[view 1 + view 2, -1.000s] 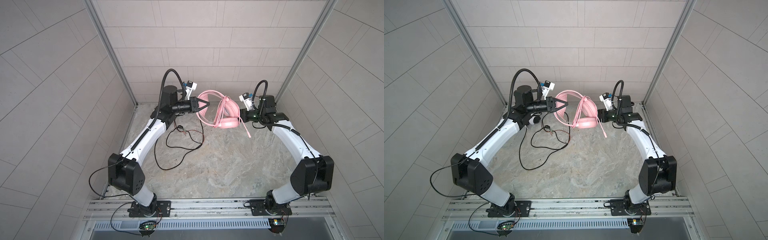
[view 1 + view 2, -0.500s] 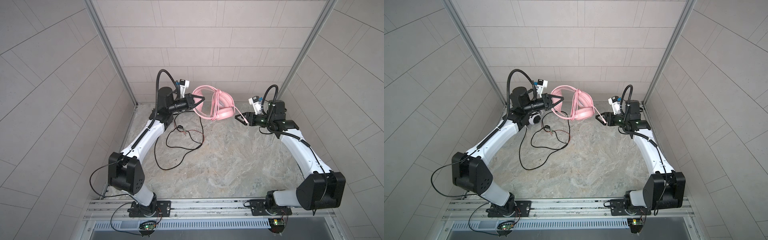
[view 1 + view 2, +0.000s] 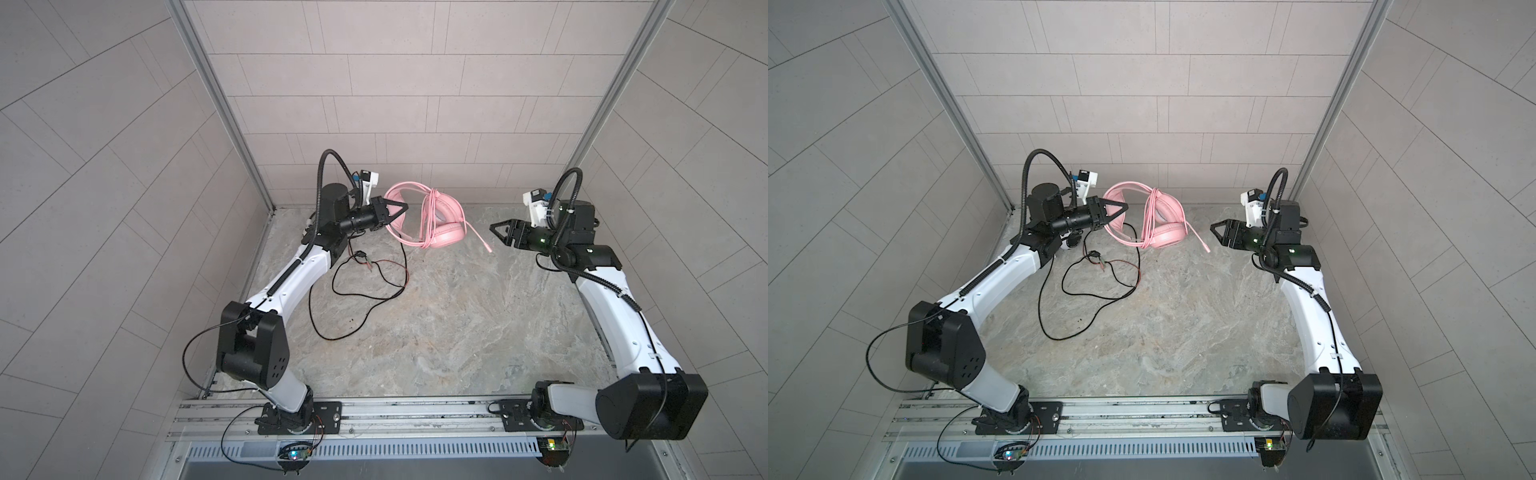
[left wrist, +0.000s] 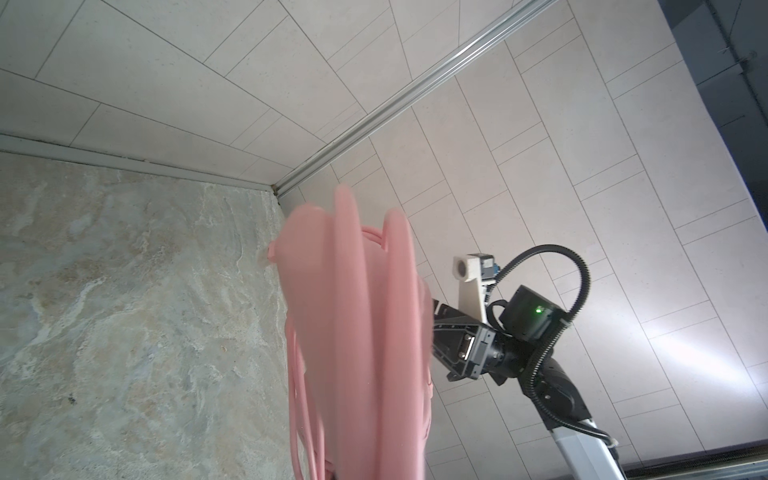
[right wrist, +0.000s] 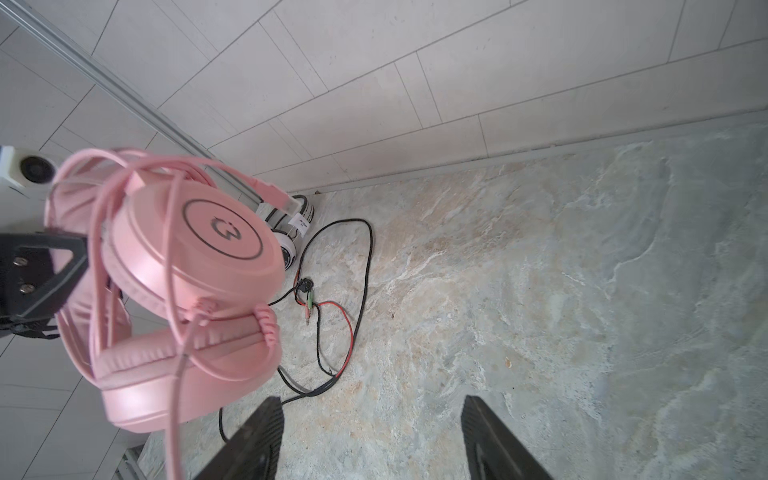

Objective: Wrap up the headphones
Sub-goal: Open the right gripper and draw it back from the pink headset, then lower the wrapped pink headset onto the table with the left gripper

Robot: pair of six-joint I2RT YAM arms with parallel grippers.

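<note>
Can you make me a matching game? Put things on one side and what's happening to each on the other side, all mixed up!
Things:
1. pink over-ear headphones
2. long black cable
3. right gripper
4. white-and-black headphones

What's happening:
A. open, holding nothing
B. sprawled in loose loops on the stone floor
C. gripped by the shut left gripper
D. parked right by the tiled wall

Pairs: 1-C, 2-B, 3-A, 4-D

Marbled stone bench [image 3: 457, 332] carries the white-and-black headset [image 5: 287, 251] at the back-left corner (partly hidden), with a long black cable [image 5: 370, 249] in loose loops alongside
</note>
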